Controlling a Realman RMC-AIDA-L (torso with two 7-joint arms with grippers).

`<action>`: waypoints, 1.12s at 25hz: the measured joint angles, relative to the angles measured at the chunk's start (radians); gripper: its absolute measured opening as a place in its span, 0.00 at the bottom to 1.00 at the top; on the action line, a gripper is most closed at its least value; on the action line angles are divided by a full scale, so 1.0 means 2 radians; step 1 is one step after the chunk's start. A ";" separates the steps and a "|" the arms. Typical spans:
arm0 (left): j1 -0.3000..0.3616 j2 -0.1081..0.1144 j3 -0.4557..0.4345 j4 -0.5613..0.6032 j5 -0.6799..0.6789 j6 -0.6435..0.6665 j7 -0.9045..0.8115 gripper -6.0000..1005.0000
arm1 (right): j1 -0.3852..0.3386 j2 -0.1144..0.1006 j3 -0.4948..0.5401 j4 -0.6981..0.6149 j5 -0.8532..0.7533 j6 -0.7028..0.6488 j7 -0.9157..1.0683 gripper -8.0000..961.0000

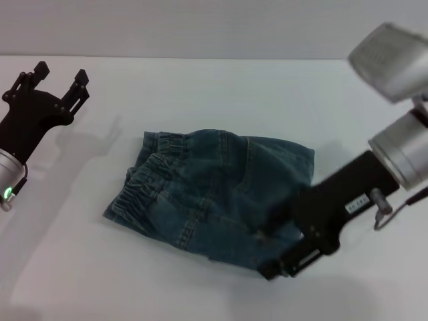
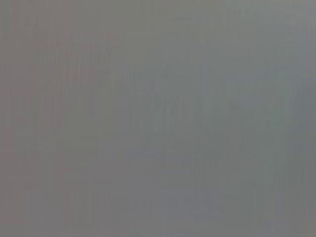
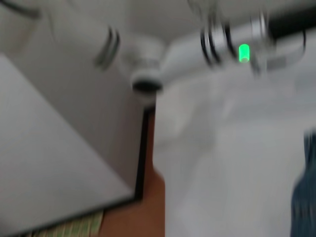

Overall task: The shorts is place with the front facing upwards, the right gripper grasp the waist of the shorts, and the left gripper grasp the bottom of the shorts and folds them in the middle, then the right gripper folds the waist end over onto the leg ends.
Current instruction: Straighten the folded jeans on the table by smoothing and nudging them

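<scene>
Fingers of the right gripper (image 1: 275, 267) hover open above the near corner of the shorts (image 1: 214, 194). Their tips are dark against dark denim, but they neither pinch cloth nor touch it. Fingers of the left gripper (image 1: 61, 81) are spread wide and hold nothing; this gripper is raised well clear of the shorts, on the side of the ruffled waist (image 1: 137, 190).

The shorts lie already doubled, waist band toward the left gripper, the opposite end beneath the right gripper.

Probable faults:
- If the right fingers catch only the top layer, the lower layer stays down and the fold opens crooked.
- If the fingers press without pinching, a lift drags the denim across the surface and bunches it.
- A grip at one corner only lets the far corner sag and twist.

The surface (image 1: 200, 93) is white, smooth and offers little friction, which favours sliding. In the right wrist view, a brown floor (image 3: 148, 207) and a pale panel (image 3: 59, 148) appear beyond the surface edge. The left wrist view shows only featureless grey.
</scene>
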 joint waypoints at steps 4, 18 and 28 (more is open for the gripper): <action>-0.001 0.000 0.000 0.002 0.000 0.000 0.000 0.75 | 0.006 0.006 0.000 -0.001 -0.048 -0.003 0.023 0.70; 0.003 -0.001 -0.001 0.005 0.000 -0.004 0.001 0.75 | 0.003 0.010 -0.041 0.026 -0.076 0.063 0.053 0.70; 0.009 -0.001 -0.001 0.009 0.000 -0.006 0.001 0.75 | 0.008 0.010 -0.042 0.028 -0.076 0.120 0.063 0.70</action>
